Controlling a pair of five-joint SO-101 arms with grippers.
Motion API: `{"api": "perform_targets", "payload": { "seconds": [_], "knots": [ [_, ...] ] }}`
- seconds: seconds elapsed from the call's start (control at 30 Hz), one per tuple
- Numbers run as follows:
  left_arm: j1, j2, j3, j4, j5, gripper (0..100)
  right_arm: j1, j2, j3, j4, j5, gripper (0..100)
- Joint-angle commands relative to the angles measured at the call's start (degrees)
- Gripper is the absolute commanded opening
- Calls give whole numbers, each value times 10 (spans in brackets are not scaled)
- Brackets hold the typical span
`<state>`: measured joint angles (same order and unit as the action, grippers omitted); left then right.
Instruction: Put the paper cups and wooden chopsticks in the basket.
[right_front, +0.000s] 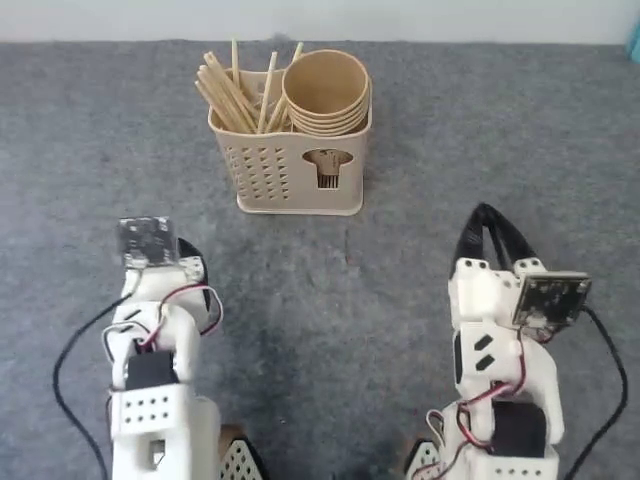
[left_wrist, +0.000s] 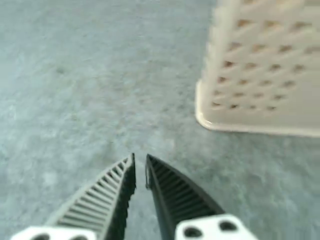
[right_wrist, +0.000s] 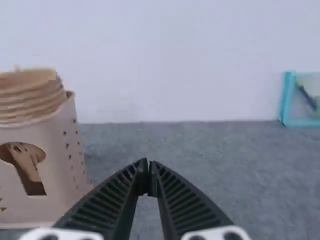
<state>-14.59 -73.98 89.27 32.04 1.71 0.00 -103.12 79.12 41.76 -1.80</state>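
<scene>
Left gripper (left_wrist: 140, 158) and right gripper (right_wrist: 148, 163) closed, empty, above grey carpet (right_front: 420, 150); white wall (right_wrist: 175, 50) behind.

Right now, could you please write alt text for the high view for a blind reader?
A beige basket at the far side of a grey carpeted table holds a stack of paper cups beside a bundle of wooden chopsticks. The left arm and right arm sit at the near edge, apart from it.

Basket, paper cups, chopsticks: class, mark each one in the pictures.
basket (right_front: 265, 170), high view, perforated front wall
paper cups (right_front: 325, 88), high view, inside of the top cup
chopsticks (right_front: 228, 92), high view, middle of the bundle
</scene>
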Motion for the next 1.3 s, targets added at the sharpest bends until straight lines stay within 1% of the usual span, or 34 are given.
{"api": "perform_targets", "payload": {
  "seconds": [0.0, 0.1, 0.17, 0.27, 0.5, 0.57, 0.67, 0.77, 0.83, 1.27],
  "knots": [
    [50, -106, 26, 75, -57, 33, 37, 6, 4, 61, -7, 7],
    [69, -183, 46, 134, -78, 33, 30, 6, 20, 144, -7, 7],
    [72, -236, 55, 182, -78, 33, 21, 6, 33, 195, -5, 7],
    [72, -313, 73, 234, -78, 33, 20, 6, 57, 244, -4, 7],
    [73, -292, 73, 244, -78, 34, 22, 6, 120, 302, -3, 8],
    [73, -292, 73, 272, -78, 34, 22, 6, 135, 320, -2, 8],
    [69, -292, 73, 328, -78, 34, 35, 6, 139, 321, -2, 9],
    [62, -289, 73, 349, -76, 34, 38, 6, 150, 325, -2, 9],
    [62, -293, 73, 402, -76, 34, 43, 6, 171, 322, -2, 9],
    [62, -295, 73, 399, -76, 34, 43, 6, 171, 325, -4, 8]
  ]
}}
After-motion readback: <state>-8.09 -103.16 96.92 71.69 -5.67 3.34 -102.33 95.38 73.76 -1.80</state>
